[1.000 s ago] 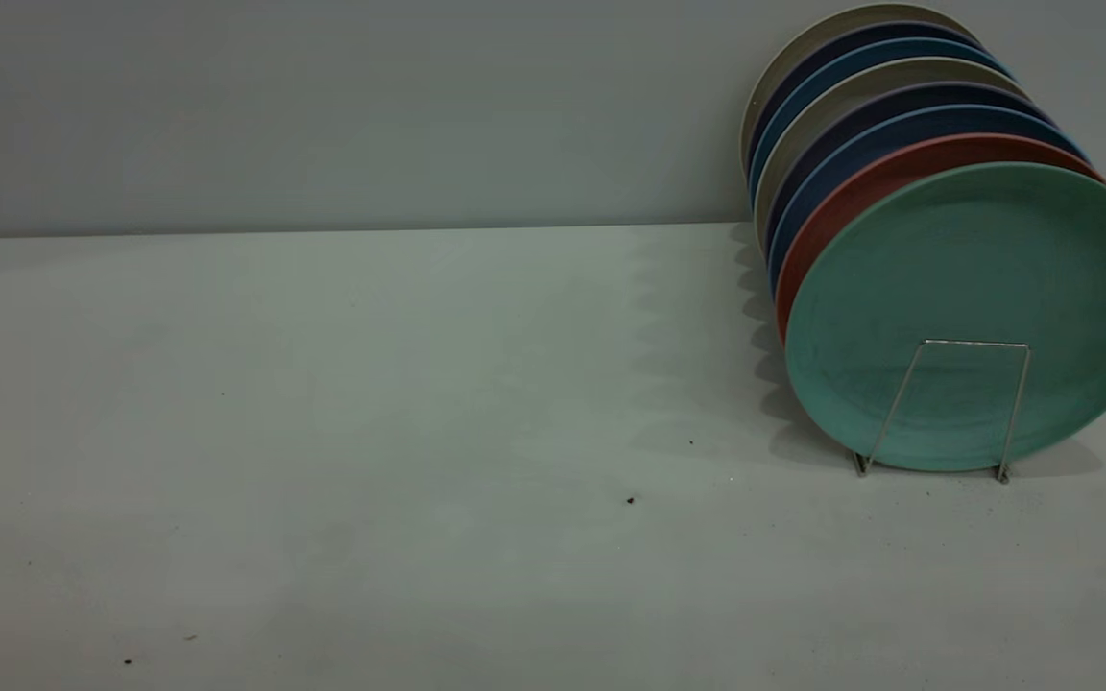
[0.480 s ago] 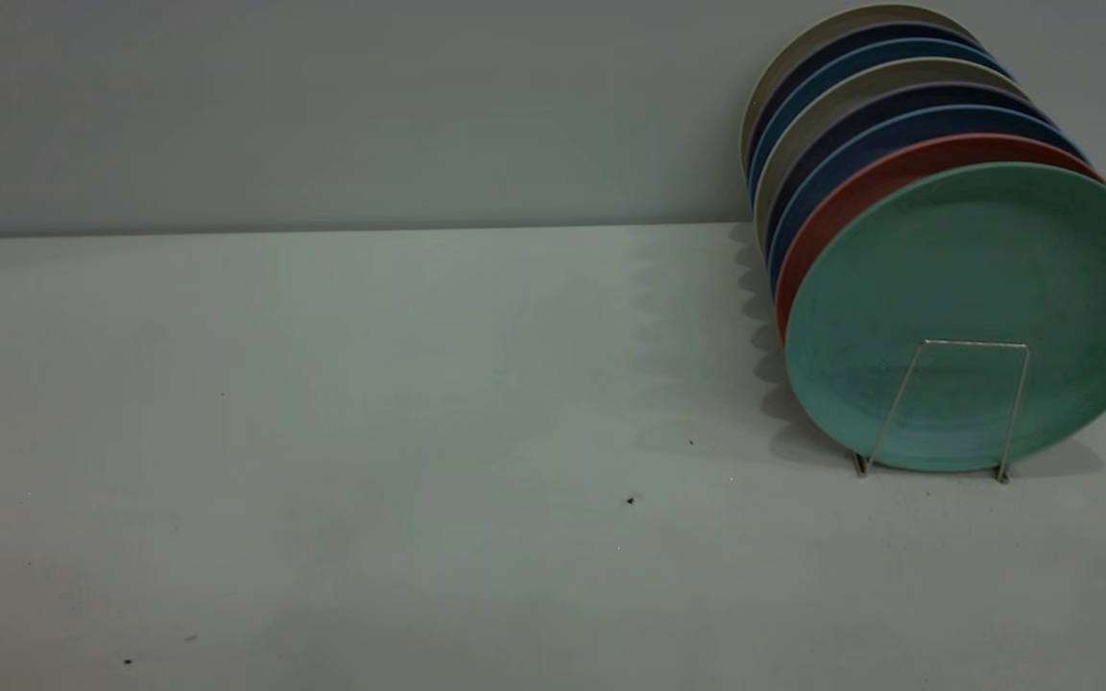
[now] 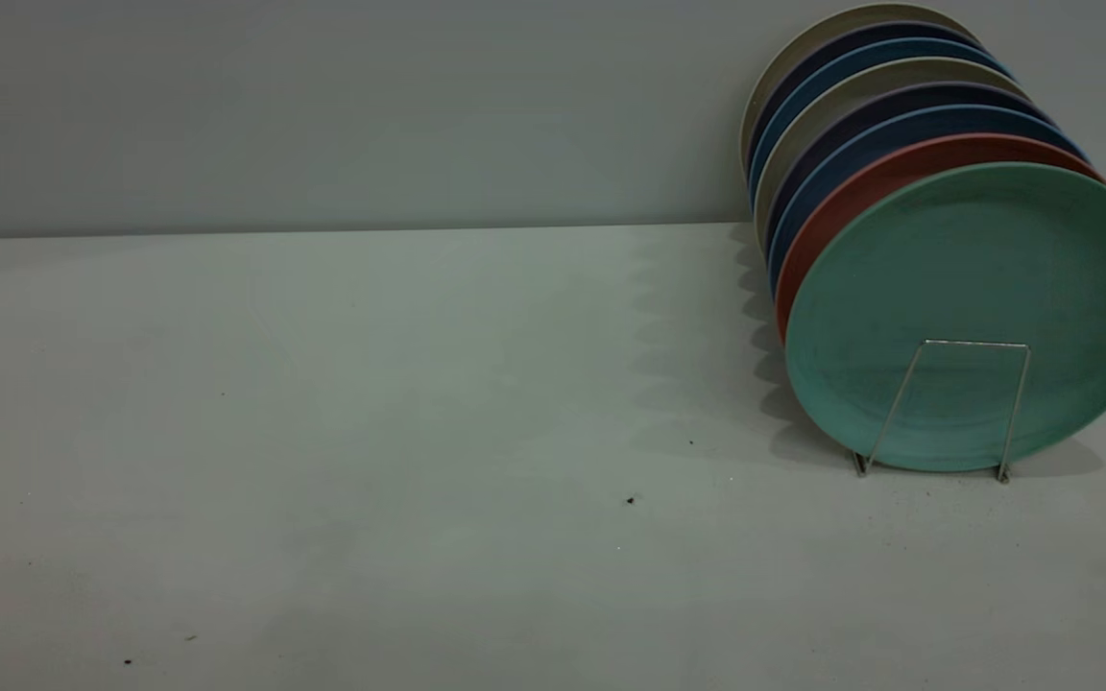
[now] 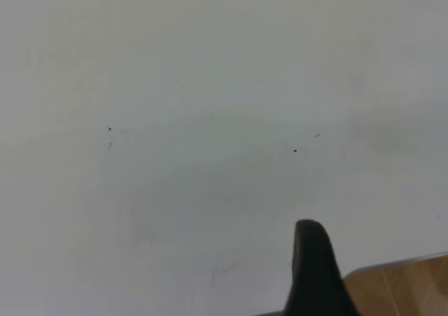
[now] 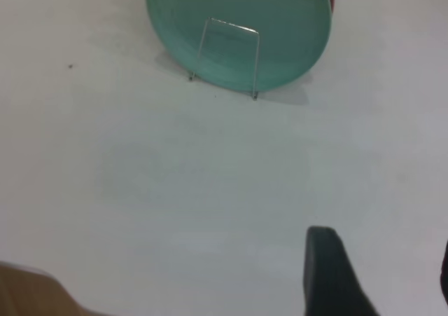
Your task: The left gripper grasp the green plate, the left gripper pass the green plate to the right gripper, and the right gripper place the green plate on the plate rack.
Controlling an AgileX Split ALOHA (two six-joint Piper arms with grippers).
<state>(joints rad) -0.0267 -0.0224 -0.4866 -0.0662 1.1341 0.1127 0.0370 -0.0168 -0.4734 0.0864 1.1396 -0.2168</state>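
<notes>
Eight plates upright in rack (image 3: 942, 408) at counter's far right edge: green plate (image 3: 980, 307) frontmost, one salmon, blues, greys behind. Unchanged since earlier. Jaws of both grippers partly open.

1. My green plate (image 3: 980, 288) stands on edge at the front of the row, far to the right on the tabletop (image 3: 371, 432).
2. One upright wire loop of the rack (image 3: 947, 408) crosses its lower face, both feet on the tabletop.
3. Close behind it stands a salmon plate (image 3: 827, 226), then blue plates (image 3: 807, 182) and beige plates (image 3: 783, 86), all leaning the same way.
4. The row's scalloped shadow (image 3: 697, 336) lies on the tabletop to its left.
5. A grey wall (image 3: 323, 106) rises behind.
</notes>
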